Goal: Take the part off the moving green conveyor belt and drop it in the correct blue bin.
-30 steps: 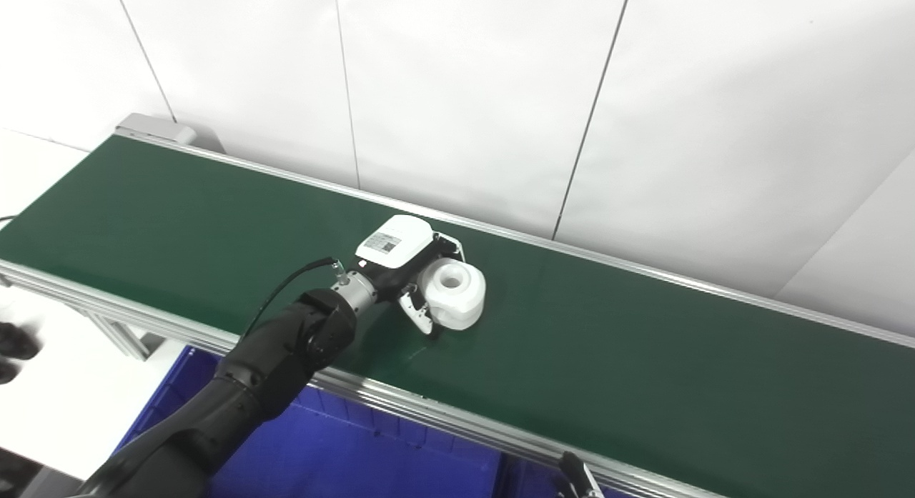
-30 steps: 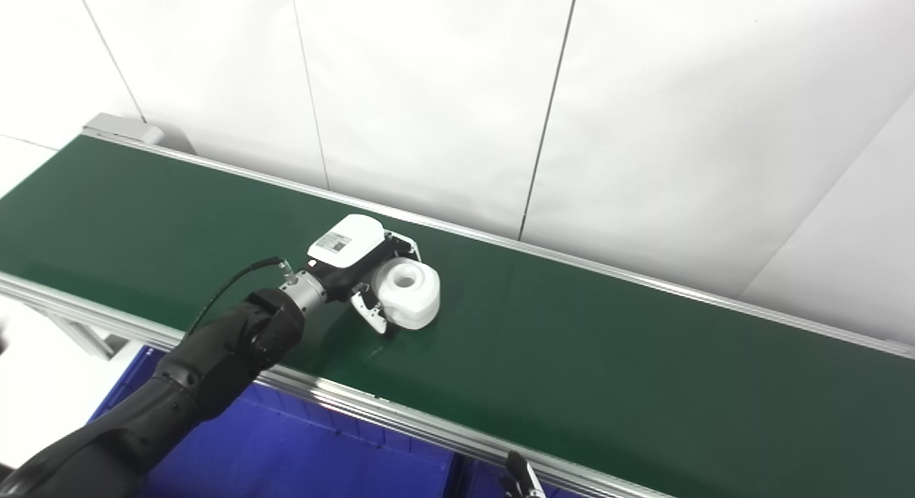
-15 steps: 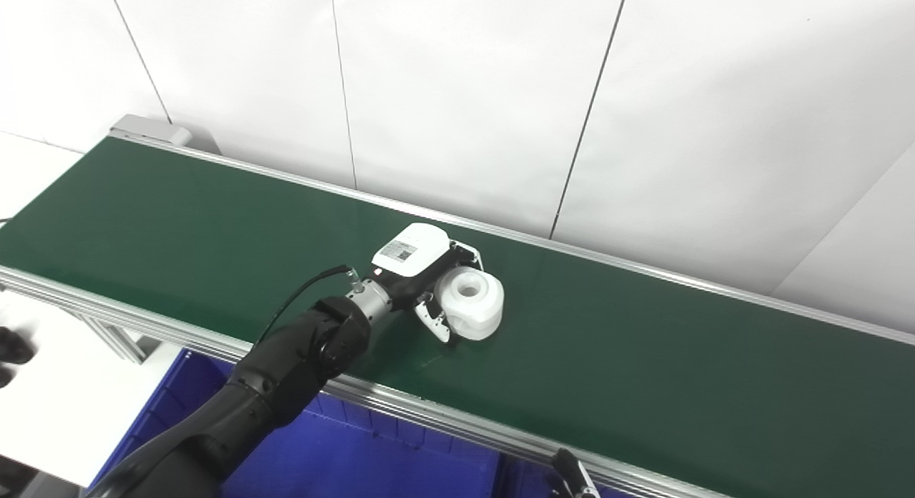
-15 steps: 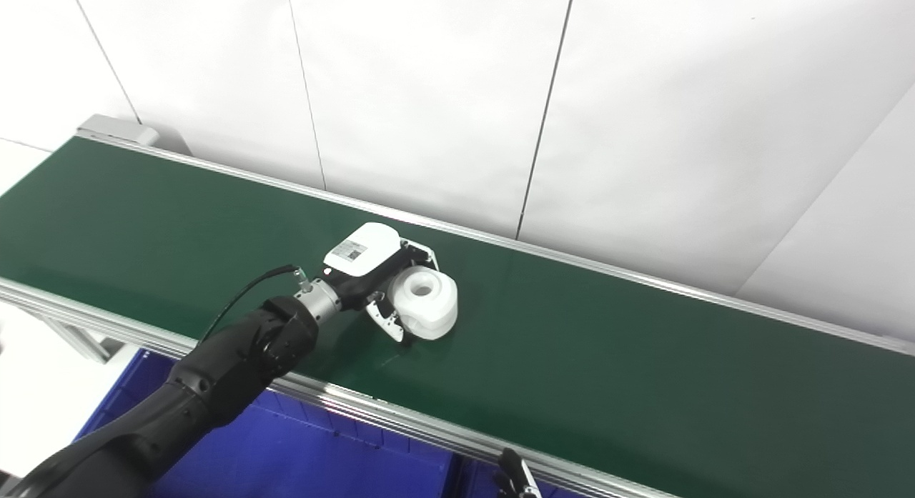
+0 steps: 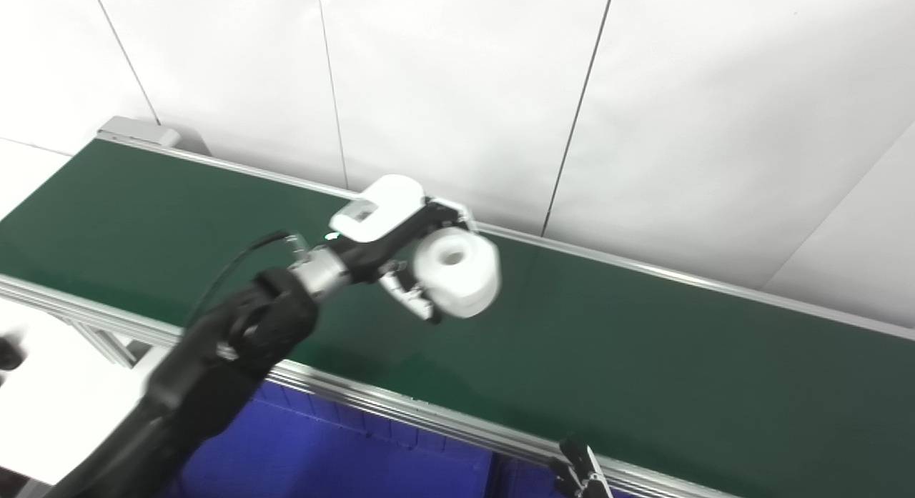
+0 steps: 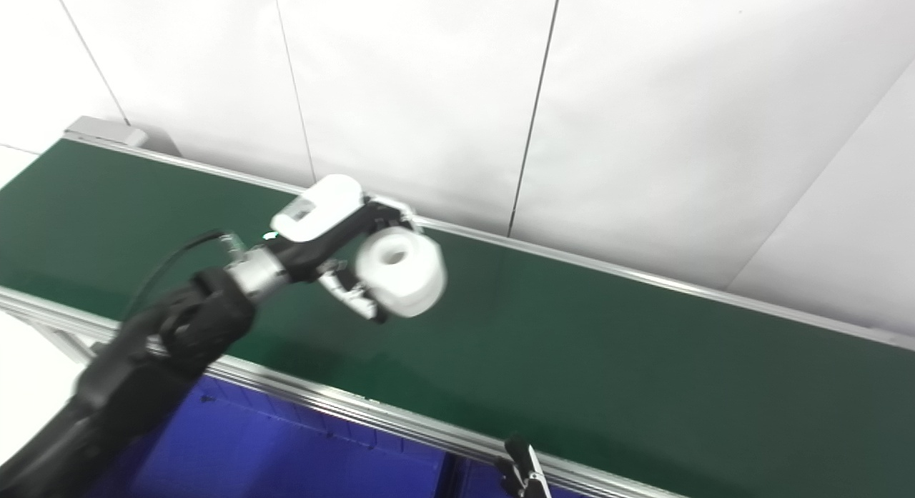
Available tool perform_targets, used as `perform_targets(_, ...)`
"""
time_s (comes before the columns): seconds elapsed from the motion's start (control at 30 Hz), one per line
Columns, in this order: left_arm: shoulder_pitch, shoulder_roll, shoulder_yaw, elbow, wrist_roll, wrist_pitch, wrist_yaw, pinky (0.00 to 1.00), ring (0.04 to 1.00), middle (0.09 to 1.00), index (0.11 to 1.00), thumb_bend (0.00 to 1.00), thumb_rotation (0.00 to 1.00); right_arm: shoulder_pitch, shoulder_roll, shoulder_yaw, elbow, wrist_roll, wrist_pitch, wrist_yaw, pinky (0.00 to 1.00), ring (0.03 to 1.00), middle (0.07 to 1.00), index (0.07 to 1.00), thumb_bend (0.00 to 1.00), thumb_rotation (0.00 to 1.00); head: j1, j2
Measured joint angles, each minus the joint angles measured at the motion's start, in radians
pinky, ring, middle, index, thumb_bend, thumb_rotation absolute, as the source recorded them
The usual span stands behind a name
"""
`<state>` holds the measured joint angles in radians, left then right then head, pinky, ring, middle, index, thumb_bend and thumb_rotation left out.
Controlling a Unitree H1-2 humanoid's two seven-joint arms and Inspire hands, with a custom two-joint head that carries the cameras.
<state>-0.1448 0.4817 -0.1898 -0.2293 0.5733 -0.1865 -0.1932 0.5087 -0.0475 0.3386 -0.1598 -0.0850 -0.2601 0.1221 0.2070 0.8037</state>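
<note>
Part (image 5: 457, 272) and left hand (image 5: 411, 251) are up in the air now, above the green belt (image 5: 643, 362). Half a second ago the white part sat on the belt with the hand wrapped around it; now the hand has lifted it clear, and a dark shadow shows on the belt below it. The part is round and white with a hole in its top. The left hand is closed on it, with fingers (image 5: 411, 298) curled under its near side and the rest of the hand behind it. The picture is a bit blurry around the arm, so the arm looks to be moving fast. This means the picking step looks done, and the part no longer rides along with the belt. What is left is to carry it back over the near edge of the belt to the blue bin (image 5: 336, 459), which sits lower down, just past that edge. The right hand (image 5: 580, 475) only peeks in below the belt's near edge, and I cannot tell if it is open or closed.
</note>
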Motion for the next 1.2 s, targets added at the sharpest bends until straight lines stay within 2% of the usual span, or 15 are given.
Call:
perform_targets(0.03, 0.024, 0.004, 0.009, -0.031, 0.000, 0.005, -0.012, 0.38, 0.461, 0.494, 0.483, 0.52, 0.00, 0.004, -0.002, 0.000, -0.018, 0.000, 0.012, 0.002, 0.94, 0.929, 0.963, 0.980, 0.88, 1.00, 0.020, 0.020)
perform_targets(0.1, 0.062, 0.008, 0.021, -0.078, -0.002, 0.013, -0.036, 0.38, 0.453, 0.493, 0.483, 0.52, 0.00, 0.009, -0.010, 0.000, -0.046, 0.001, 0.033, 0.006, 0.94, 0.929, 0.963, 0.981, 0.87, 1.00, 0.020, 0.020)
perform_targets(0.17, 0.098, 0.008, 0.041, -0.133, -0.018, 0.026, -0.055, 0.38, 0.454, 0.491, 0.485, 0.52, 0.00, 0.009, -0.021, -0.003, -0.075, 0.003, 0.058, 0.014, 0.95, 0.930, 0.961, 0.978, 0.87, 1.00, 0.054, 0.064)
perform_targets(0.3, 0.191, 0.013, 0.074, -0.238, -0.039, 0.065, -0.098, 0.39, 0.463, 0.487, 0.489, 0.52, 0.00, 0.011, -0.045, -0.018, -0.125, 0.026, 0.102, 0.024, 0.93, 0.916, 0.947, 0.966, 0.87, 1.00, 0.093, 0.097)
perform_targets(0.43, 0.300, 0.012, 0.076, -0.281, -0.033, 0.082, -0.125, 0.39, 0.464, 0.489, 0.488, 0.52, 0.00, 0.011, -0.058, -0.030, -0.146, 0.044, 0.123, 0.026, 0.92, 0.906, 0.938, 0.960, 0.85, 0.99, 0.138, 0.109)
perform_targets(0.6, 0.410, -0.013, 0.076, -0.309, 0.032, 0.078, -0.128, 0.36, 0.450, 0.485, 0.491, 0.52, 0.00, 0.004, -0.073, -0.044, -0.164, 0.069, 0.142, 0.028, 0.91, 0.896, 0.935, 0.953, 0.85, 0.98, 0.173, 0.121)
perform_targets(0.7, 0.464, -0.031, 0.076, -0.303, 0.055, 0.039, -0.099, 0.37, 0.451, 0.488, 0.487, 0.52, 0.00, 0.000, -0.081, -0.046, -0.164, 0.078, 0.156, 0.035, 0.90, 0.896, 0.935, 0.950, 0.85, 0.99, 0.173, 0.129)
perform_targets(0.87, 0.525, -0.032, 0.074, -0.294, 0.093, 0.031, -0.102, 0.39, 0.463, 0.490, 0.487, 0.52, 0.00, -0.003, -0.087, -0.050, -0.170, 0.078, 0.163, 0.043, 0.88, 0.890, 0.929, 0.943, 0.85, 0.98, 0.170, 0.129)
perform_targets(1.2, 0.543, 0.001, 0.031, -0.139, 0.163, -0.045, -0.102, 0.39, 0.462, 0.487, 0.492, 0.52, 0.00, -0.001, -0.086, -0.046, -0.169, 0.092, 0.163, 0.048, 0.91, 0.900, 0.935, 0.949, 0.85, 0.97, 0.166, 0.124)
